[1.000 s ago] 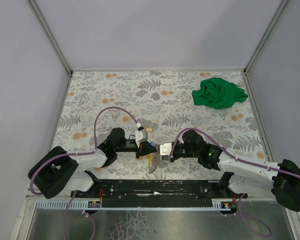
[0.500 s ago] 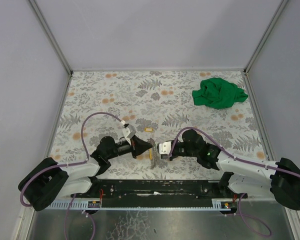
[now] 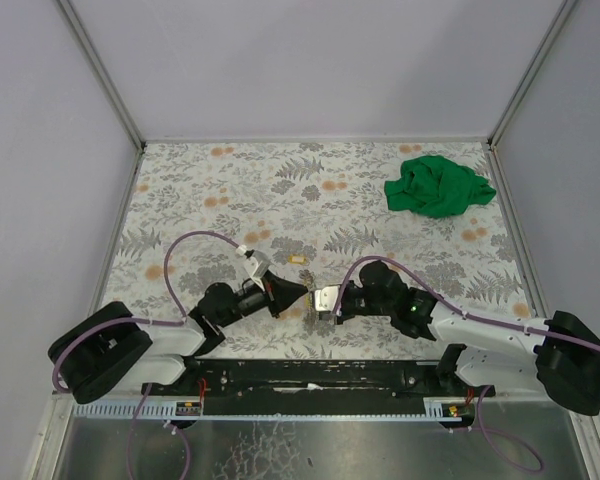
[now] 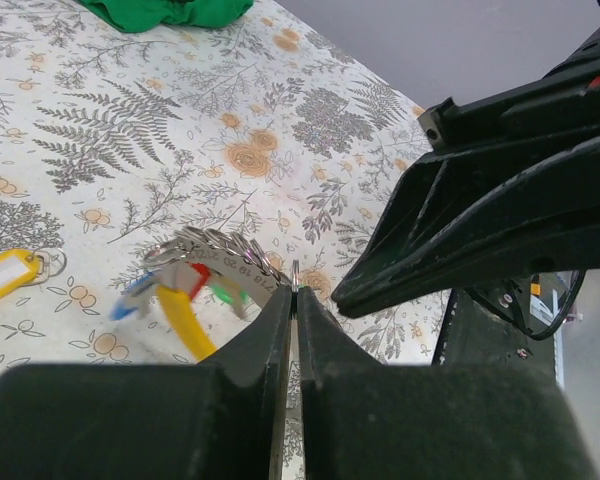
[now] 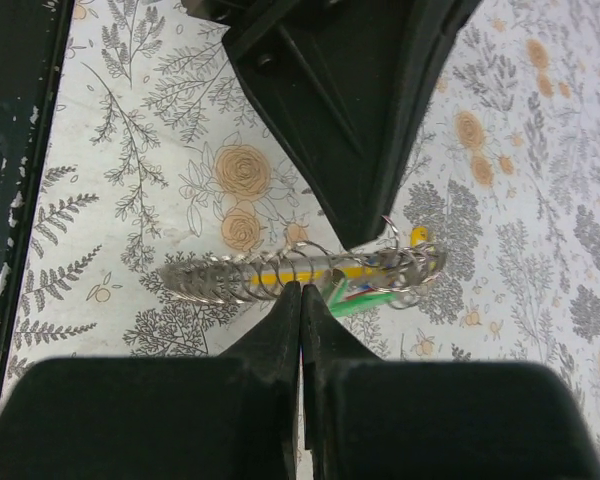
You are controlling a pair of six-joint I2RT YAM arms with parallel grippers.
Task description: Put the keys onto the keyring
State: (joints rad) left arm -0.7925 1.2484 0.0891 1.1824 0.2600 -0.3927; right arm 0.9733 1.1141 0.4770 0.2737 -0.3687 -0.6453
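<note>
Tabletop [image 3: 230, 180]: keyring [image 5: 240, 278] pinched between end effectors [image 4: 294, 300] [image 5: 301, 300].

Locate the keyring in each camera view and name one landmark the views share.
Top external: keyring low centre, between left pincer and right pincer.
Left wrist: centre-left, at that pincer's tip, coloured tags hanging.
Right wrist: centre, stretched sideways across that pincer's tip.
Shared landmark: the floral tablecloth beneath it.
</note>
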